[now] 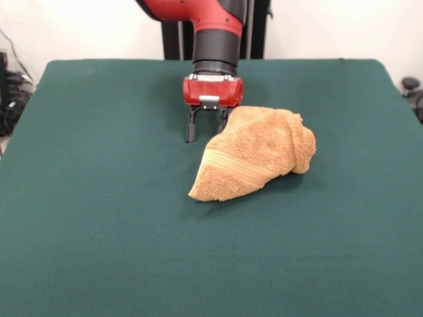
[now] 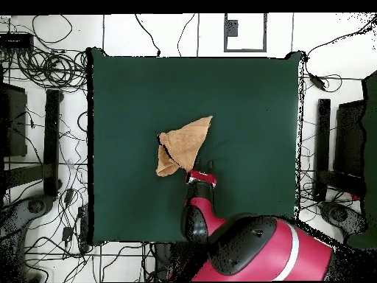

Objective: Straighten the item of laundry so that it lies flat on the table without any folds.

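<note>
Little is done yet: the towel [image 1: 254,153] lies bunched and folded mid-table [image 1: 99,198], while the gripper [image 1: 207,129], fingers spread and empty, stands at its far edge.

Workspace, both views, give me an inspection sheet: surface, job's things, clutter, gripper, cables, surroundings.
Surface: table covered in dark green cloth, flat.
Job's things: towel, tan-orange, bunched and folded over itself near the table's middle, stripe band showing; not flat.
Clutter: nothing seen on the table.
Gripper: gripper lowered beside the towel's edge, jaws apart, holding nothing; one jaw partly hidden behind the towel.
Cables: many loose cables on the floor around the table in the overhead view.
Surroundings: black stands on both sides of the table; white wall behind in the front view.
</note>
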Robot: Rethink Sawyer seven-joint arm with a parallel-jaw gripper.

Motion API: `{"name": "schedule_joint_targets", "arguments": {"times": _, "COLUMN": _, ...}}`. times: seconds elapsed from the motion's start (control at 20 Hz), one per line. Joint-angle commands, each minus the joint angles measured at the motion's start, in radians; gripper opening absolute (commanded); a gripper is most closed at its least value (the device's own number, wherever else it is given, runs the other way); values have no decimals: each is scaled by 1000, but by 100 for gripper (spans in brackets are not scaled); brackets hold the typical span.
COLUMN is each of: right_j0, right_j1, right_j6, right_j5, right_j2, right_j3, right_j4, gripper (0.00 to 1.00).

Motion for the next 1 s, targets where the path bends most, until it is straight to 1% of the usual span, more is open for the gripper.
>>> {"name": "schedule_joint_targets", "arguments": {"times": 0.05, "right_j0": 105, "right_j1": 83, "right_j6": 331, "right_j5": 240, "right_j2": 311, "right_j3": -196, "right_j4": 165, "gripper": 100}}
{"name": "schedule_joint_targets", "arguments": {"times": 0.25, "right_j0": 110, "right_j1": 71, "right_j6": 333, "right_j5": 267, "right_j2": 325, "right_j3": -192, "right_j4": 207, "gripper": 100}}
{"name": "schedule_joint_targets", "arguments": {"times": 0.5, "right_j0": 112, "right_j1": 78, "right_j6": 332, "right_j5": 272, "right_j2": 332, "right_j3": -207, "right_j4": 214, "gripper": 100}}
{"name": "schedule_joint_targets", "arguments": {"times": 0.75, "right_j0": 131, "right_j1": 67, "right_j6": 314, "right_j5": 281, "right_j2": 329, "right_j3": -204, "right_j4": 271, "gripper": 100}}
{"name": "schedule_joint_targets", "arguments": {"times": 1.0, "right_j0": 120, "right_j1": 74, "right_j6": 309, "right_j5": 291, "right_j2": 337, "right_j3": -206, "right_j4": 258, "gripper": 100}}
